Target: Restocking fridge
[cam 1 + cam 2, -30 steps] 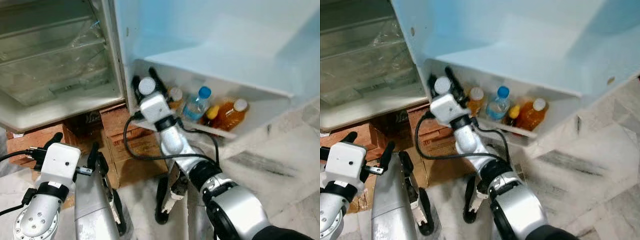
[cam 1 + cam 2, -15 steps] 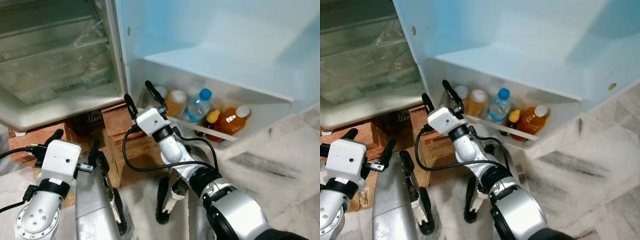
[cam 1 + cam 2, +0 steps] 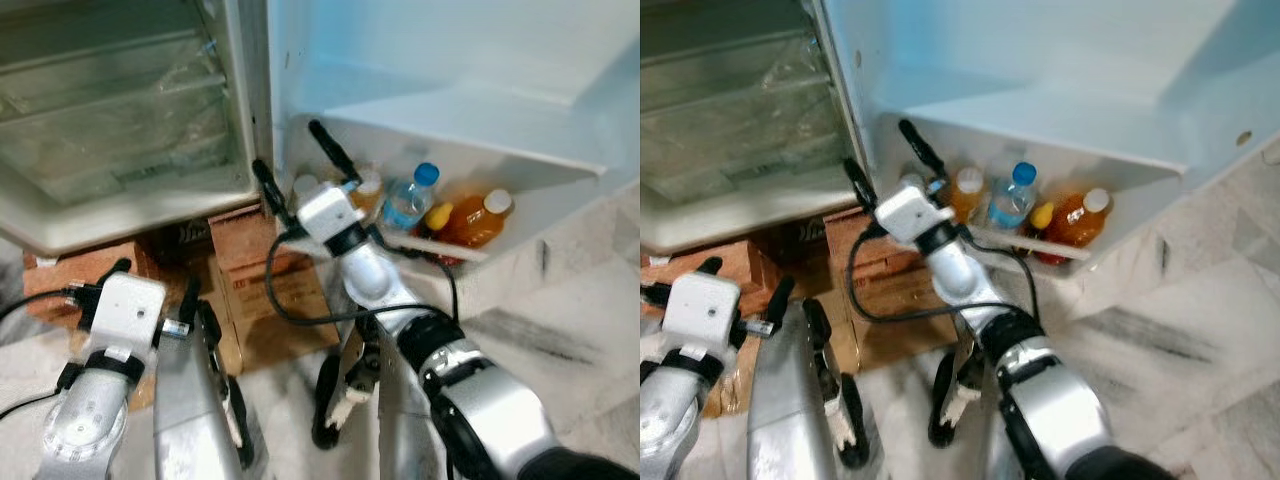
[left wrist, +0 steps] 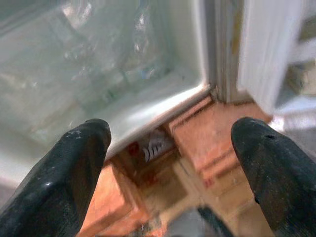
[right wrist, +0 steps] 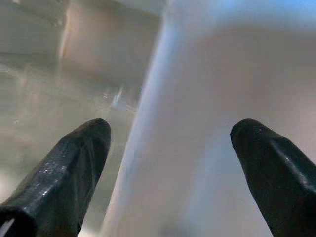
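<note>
The fridge [image 3: 120, 130] stands open, and its door shelf [image 3: 455, 252] holds a row of bottles: a white-capped bottle [image 3: 305, 185] at the hinge end, an orange juice bottle [image 3: 370, 182], a blue-capped water bottle [image 3: 410, 198], a small yellow-capped bottle [image 3: 437, 216] and a larger orange bottle [image 3: 482, 216]. My right gripper [image 3: 290, 150] is open and empty, just beside the white-capped bottle, with the door's hinge edge [image 5: 163, 123] between its fingers. My left gripper [image 3: 152, 278] hangs low at the left, open and empty, facing the fridge's bottom compartment [image 4: 98, 84].
Red bricks [image 3: 60, 285] and a cardboard box [image 3: 262, 285] lie under the fridge. A black cable [image 3: 290, 315] loops off my right arm. My own silver legs [image 3: 190, 400] stand on the marble floor [image 3: 570, 330].
One second ago my right gripper was shut on the white-capped bottle at the shelf. It let go, leaving the bottle in the shelf, and now stands open beside it. The camera shifted slightly.
</note>
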`<state>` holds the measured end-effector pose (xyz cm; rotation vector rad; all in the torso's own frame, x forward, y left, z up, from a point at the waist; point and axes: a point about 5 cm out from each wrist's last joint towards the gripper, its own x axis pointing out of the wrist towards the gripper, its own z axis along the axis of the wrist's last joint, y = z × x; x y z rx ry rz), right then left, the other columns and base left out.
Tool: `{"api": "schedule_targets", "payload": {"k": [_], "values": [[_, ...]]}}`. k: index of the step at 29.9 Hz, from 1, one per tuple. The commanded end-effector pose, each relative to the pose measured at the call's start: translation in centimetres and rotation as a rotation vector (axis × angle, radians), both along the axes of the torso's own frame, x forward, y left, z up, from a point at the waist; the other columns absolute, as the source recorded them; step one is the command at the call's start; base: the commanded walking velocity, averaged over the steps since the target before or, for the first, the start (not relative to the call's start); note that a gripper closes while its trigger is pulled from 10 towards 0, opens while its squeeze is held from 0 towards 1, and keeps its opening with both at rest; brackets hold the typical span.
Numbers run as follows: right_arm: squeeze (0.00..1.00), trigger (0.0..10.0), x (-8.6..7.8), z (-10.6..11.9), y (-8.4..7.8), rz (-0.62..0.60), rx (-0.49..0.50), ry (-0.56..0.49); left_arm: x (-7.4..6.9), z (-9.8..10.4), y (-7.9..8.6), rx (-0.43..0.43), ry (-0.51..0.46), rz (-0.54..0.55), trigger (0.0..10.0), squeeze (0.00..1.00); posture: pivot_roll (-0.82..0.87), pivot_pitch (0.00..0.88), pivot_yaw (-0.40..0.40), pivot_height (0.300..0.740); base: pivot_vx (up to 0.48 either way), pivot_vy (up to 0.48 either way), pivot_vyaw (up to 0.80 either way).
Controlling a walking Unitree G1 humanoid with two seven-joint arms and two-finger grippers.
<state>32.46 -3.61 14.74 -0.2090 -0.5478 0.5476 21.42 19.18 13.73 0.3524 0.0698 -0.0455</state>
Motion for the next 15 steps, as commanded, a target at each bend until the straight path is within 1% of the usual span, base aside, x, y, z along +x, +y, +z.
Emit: {"api": "schedule_targets", "payload": {"k": [1,2,3,4,5,6,9,10,11,12,14,15], "values": [[1.0,10.0,-0.4,-2.1,-1.4,0.016,0.042,0.165,0.3,-0.8,0.0,0.003,0.013,0.017,10.0,0.0,0.25,0.189,-0.105,0.487,0.0,0.0,0.0],[1.0,10.0,-0.5,-2.3,-1.7,0.019,0.049,0.185,0.6,-0.8,0.0,0.0,0.01,0.018,10.0,0.0,0.24,0.181,-0.105,0.487,0.0,0.0,0.0],[1.0,10.0,-0.9,-2.8,-2.4,0.018,0.061,0.215,1.0,-0.8,-0.1,-0.01,0.001,0.018,10.0,0.0,0.23,0.16,-0.104,0.487,0.0,0.0,0.0],[1.0,10.0,-1.5,-3.4,-3.5,0.01,0.079,0.262,1.7,-1.0,-0.3,-0.022,-0.005,0.024,10.0,0.0,0.21,0.137,-0.104,0.487,0.0,0.0,0.0],[1.0,10.0,-1.5,-3.4,-3.5,0.01,0.079,0.262,1.7,-1.0,-0.3,-0.022,-0.005,0.024,10.0,0.0,0.21,0.137,-0.104,0.487,0.0,0.0,0.0],[1.0,10.0,-2.4,-3.9,-4.6,-0.001,0.106,0.307,2.2,-1.2,-0.5,-0.027,-0.004,0.031,10.0,0.0,0.19,0.099,-0.103,0.487,0.0,0.0,0.0],[1.0,10.0,-3.4,-4.0,-5.6,-0.008,0.121,0.329,2.7,-1.4,-0.7,-0.025,-0.015,0.024,10.0,0.0,0.19,0.079,-0.103,0.487,0.0,0.0,0.0],[1.0,10.0,-3.8,-4.1,-6.1,-0.017,0.137,0.341,3.1,-1.5,-0.7,-0.026,-0.02,0.021,10.0,0.0,0.16,0.026,-0.097,0.487,0.0,0.0,0.0],[1.0,10.0,-3.8,-4.1,-6.1,-0.017,0.137,0.341,3.1,-1.5,-0.7,-0.026,-0.02,0.021,10.0,0.0,0.16,0.026,-0.097,0.487,0.0,0.0,0.0],[1.0,10.0,-4.8,-4.1,-7.4,-0.048,0.175,0.366,3.5,-1.7,-0.6,-0.024,-0.03,0.018,10.0,0.0,0.15,0.0,-0.093,0.487,0.0,0.0,0.0],[1.0,10.0,-5.5,-4.5,-8.4,-0.086,0.186,0.389,4.0,-2.1,-0.4,-0.042,-0.026,0.022,10.0,0.0,0.14,0.0,-0.087,0.487,0.0,0.0,0.0],[1.0,10.0,-6.1,-5.0,-9.3,-0.146,0.203,0.413,4.1,-2.6,-0.2,-0.061,-0.011,0.023,10.0,0.0,0.13,0.0,-0.079,0.487,0.0,0.0,0.0]]}}
